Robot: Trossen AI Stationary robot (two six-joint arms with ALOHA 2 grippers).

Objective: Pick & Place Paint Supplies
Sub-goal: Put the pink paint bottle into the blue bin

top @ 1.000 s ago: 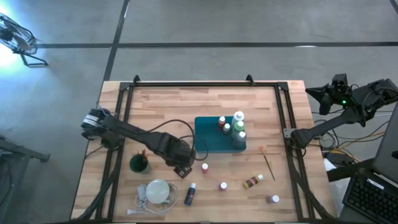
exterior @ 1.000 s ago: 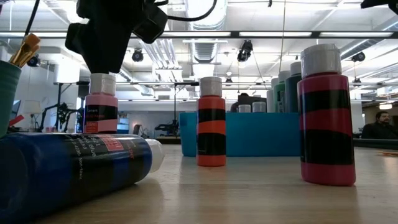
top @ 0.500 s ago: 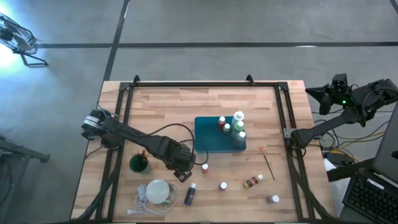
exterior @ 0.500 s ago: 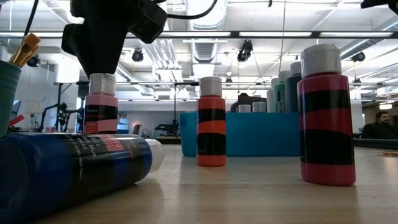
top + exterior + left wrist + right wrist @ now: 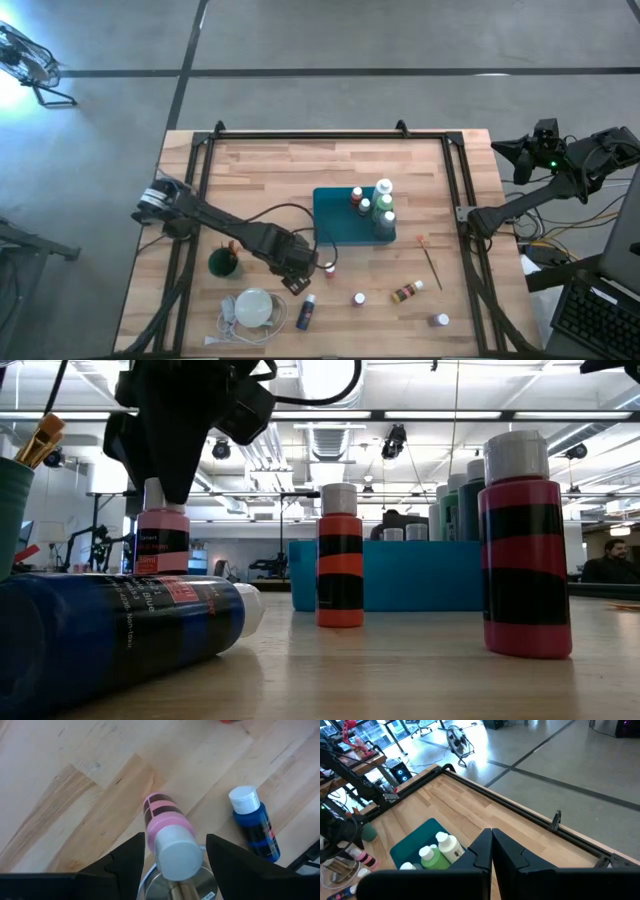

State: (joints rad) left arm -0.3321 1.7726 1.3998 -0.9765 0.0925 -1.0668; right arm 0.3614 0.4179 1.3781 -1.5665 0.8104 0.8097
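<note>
A pink paint bottle (image 5: 167, 827) with a white cap (image 5: 160, 495) stands upright on the table near its middle. My left gripper (image 5: 176, 839) points down over it, open, with one finger on each side of the cap and a thin gap to each. In the low view the gripper (image 5: 165, 485) hides the cap's top. A blue bottle (image 5: 255, 827) lies on its side close by. Several more bottles stand in the teal tray (image 5: 338, 225). My right gripper (image 5: 492, 842) is shut and empty, held high off the table's right edge (image 5: 515, 150).
An orange-black bottle (image 5: 340, 555) and a red-black bottle (image 5: 523, 540) stand on the near part of the table. A brown bottle (image 5: 406, 292) lies there, and a thin brush (image 5: 432, 262) beside it. A green cup with brushes (image 5: 224, 262) and a white corded disc (image 5: 253, 308) sit at near left.
My left gripper has come down over the pink bottle and drifted slightly toward the table's near side. Its fingers now reach past the top of the cap. The opening has stayed the same and the bottle has not moved.
</note>
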